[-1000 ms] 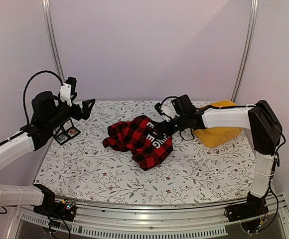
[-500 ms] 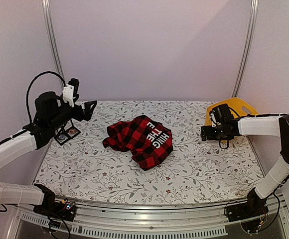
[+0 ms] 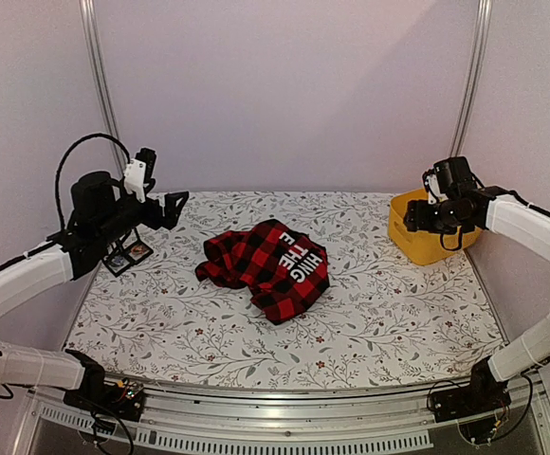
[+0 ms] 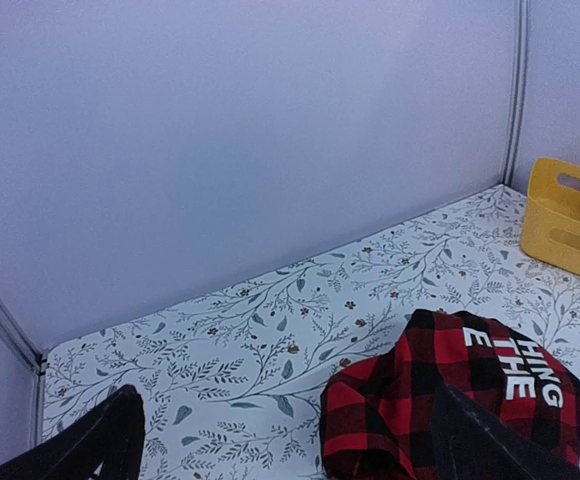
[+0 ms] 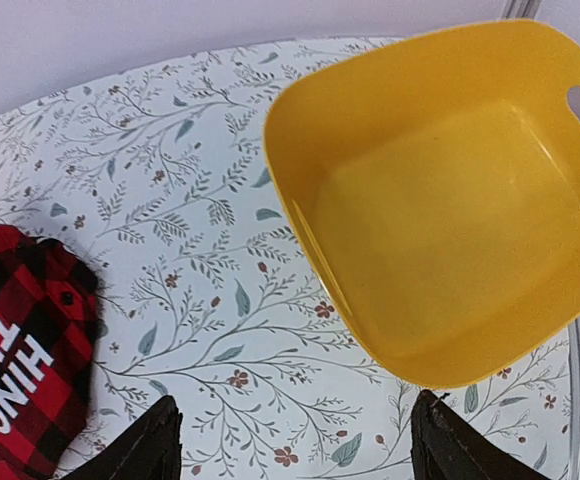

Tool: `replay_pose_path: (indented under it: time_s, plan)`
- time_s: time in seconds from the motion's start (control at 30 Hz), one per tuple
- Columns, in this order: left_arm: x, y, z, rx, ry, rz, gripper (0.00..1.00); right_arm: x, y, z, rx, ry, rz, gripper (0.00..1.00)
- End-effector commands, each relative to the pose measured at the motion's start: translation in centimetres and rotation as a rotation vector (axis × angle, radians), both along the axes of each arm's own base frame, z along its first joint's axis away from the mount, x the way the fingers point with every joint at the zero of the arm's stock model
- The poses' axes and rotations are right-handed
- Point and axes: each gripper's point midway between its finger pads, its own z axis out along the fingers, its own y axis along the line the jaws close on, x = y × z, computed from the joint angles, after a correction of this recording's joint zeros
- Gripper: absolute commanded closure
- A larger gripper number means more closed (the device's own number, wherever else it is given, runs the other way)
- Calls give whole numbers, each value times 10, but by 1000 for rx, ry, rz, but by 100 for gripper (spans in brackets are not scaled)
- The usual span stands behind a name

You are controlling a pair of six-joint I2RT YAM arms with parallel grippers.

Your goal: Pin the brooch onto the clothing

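The clothing point(image 3: 267, 265) is a red-and-black checked shirt with white letters, lying crumpled in the middle of the flowered table. It also shows low in the left wrist view as the clothing point(image 4: 440, 400) and at the left edge of the right wrist view as the clothing point(image 5: 20, 340). I cannot make out the brooch in any view. My left gripper point(image 3: 173, 203) hovers open above the table's far left, well apart from the shirt; the left gripper point(image 4: 288, 440) holds nothing. My right gripper point(image 3: 415, 222) hangs open beside the yellow bin; the right gripper point(image 5: 295, 430) is empty.
A yellow plastic bin point(image 3: 425, 232) stands at the far right; in the right wrist view the bin point(image 5: 450, 200) looks empty. A small black wire stand point(image 3: 126, 252) sits at the far left, under the left arm. Plain walls close the back and sides.
My right arm has swung from over the shirt's right side to the far right, above the yellow bin, which shifted and came upright on the way. The left arm barely moved.
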Motion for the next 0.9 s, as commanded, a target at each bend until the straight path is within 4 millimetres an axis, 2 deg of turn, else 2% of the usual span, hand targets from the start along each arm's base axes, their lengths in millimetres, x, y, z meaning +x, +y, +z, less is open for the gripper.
replay_pose_path:
  time_s: [0.0,0.07,0.13,0.17,0.2,0.27,0.33,0.4,0.47,0.6,0.7,0.77,0.83,0.87]
  plan:
    - [1,-8,11,3,-22,-33,0,30,6,79,87,-117,29,21]
    - [2,-9,12,2,-19,-35,0,55,-5,89,99,-134,-63,15]
    - [1,-9,12,3,-17,-36,0,85,-7,70,92,-94,-118,15]
    - [1,-8,12,4,-16,-34,0,97,-6,70,92,-95,-126,17]
    - [0,-8,13,3,-15,-31,0,109,-7,54,73,-66,-138,20]
    - [-2,-6,14,4,-20,-27,0,121,-16,41,30,-52,-180,25]
    - [-5,-5,14,8,-26,-26,0,124,-19,29,14,-28,-185,27]
    - [-6,-3,12,9,-27,-23,0,119,-24,24,-11,-6,-190,27]
    - [-6,-4,10,14,-25,-26,0,109,-41,20,-51,15,-227,26]
    - [-1,-7,3,30,-10,-33,0,91,-74,12,2,54,-280,29]
    - [3,-10,-2,35,16,-40,0,69,-108,8,-110,80,-378,32]
    - [4,-11,-3,37,22,-46,0,51,-133,13,-160,82,-438,32]
    - [4,-12,-5,40,24,-52,0,35,-165,16,-178,80,-528,29]
    - [4,-13,-6,41,25,-53,0,26,-180,11,-173,81,-568,22]
